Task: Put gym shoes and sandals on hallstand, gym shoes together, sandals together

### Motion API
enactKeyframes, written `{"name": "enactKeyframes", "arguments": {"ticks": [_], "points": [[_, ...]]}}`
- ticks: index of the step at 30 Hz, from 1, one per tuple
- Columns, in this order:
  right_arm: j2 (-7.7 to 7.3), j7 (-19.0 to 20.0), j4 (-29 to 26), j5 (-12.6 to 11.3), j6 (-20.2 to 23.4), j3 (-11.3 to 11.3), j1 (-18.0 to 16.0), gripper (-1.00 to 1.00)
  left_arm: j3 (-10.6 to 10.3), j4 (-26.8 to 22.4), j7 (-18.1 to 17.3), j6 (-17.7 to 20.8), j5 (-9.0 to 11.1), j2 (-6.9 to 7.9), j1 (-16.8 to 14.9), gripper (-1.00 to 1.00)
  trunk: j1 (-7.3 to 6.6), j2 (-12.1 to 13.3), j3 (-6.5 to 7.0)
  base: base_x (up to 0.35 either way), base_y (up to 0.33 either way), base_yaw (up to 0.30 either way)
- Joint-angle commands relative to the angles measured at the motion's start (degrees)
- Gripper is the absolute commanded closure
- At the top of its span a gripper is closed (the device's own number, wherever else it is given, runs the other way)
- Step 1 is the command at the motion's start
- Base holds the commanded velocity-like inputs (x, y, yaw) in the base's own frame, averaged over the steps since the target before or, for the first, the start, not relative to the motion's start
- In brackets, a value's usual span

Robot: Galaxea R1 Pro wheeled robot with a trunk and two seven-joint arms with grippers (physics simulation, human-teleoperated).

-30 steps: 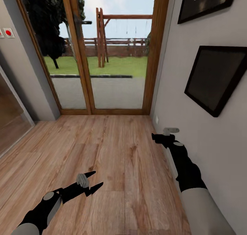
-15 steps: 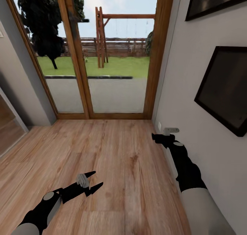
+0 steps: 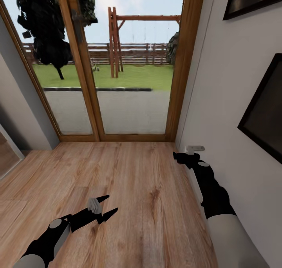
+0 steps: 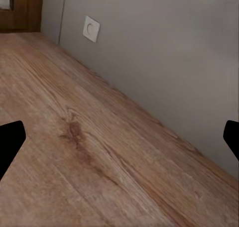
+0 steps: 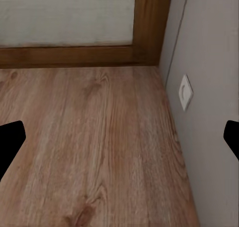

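At about 8 o'clock in the head view the left gripper hangs low over the corridor floor, its two dark fingers spread apart with nothing between them. Its wrist view looks across bare planks to a grey wall carrying a white wall socket.

At 12 o'clock stand the glass doors in their brown wooden frame, with lawn, a fence and a wooden swing frame beyond.

At about 3 o'clock the right gripper is held close to the grey wall. From the head view I cannot tell how its jaws stand, but in the right wrist view the two fingertips sit far apart at the edges, so it is spread wide and empty. Dark picture frames hang on that wall.

No gym shoes, sandals or hallstand can be seen here. The step in hand looks like searching or travelling. The next move probably calls for turning the base or head until the shoes come into sight.
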Motion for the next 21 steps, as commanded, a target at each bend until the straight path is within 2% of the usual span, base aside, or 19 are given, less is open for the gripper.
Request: {"name": "enactKeyframes", "arguments": {"ticks": [1, 21], "points": [[0.05, 0.1, -0.1, 0.4, 0.3, -0.1, 0.0, -1.00, 0.0, 0.1, -0.2, -0.3, 0.1, 0.00, 0.0, -1.00, 0.03, 0.0, -0.05, 0.350, 0.000, 0.000], [0.05, 0.1, -0.1, 0.4, 0.3, -0.1, 0.0, -1.00, 0.0, 0.1, -0.2, -0.3, 0.1, 0.00, 0.0, -1.00, 0.03, 0.0, -0.05, 0.350, 0.000, 0.000]]}}
